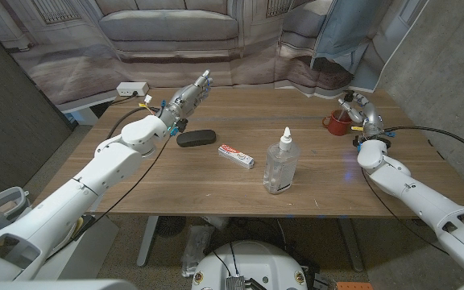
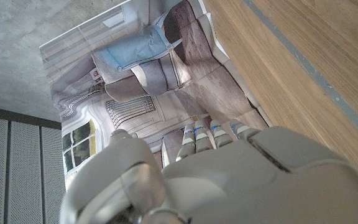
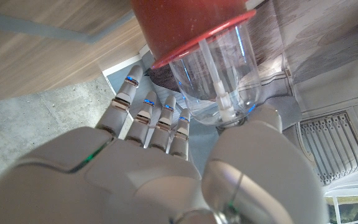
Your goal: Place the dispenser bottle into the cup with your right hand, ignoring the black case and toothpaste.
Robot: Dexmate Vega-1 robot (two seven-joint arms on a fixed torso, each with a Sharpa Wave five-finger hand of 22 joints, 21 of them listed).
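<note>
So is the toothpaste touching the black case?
Apart. The head view shows a strip of bare wooden table between the black case and the toothpaste, which lies nearer the table's middle.

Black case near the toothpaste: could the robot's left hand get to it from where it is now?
Probably yes. The left hand hangs open just beyond the black case, holding nothing, and nothing stands between them. The toothpaste lies off to the case's other side, out of the way.
</note>
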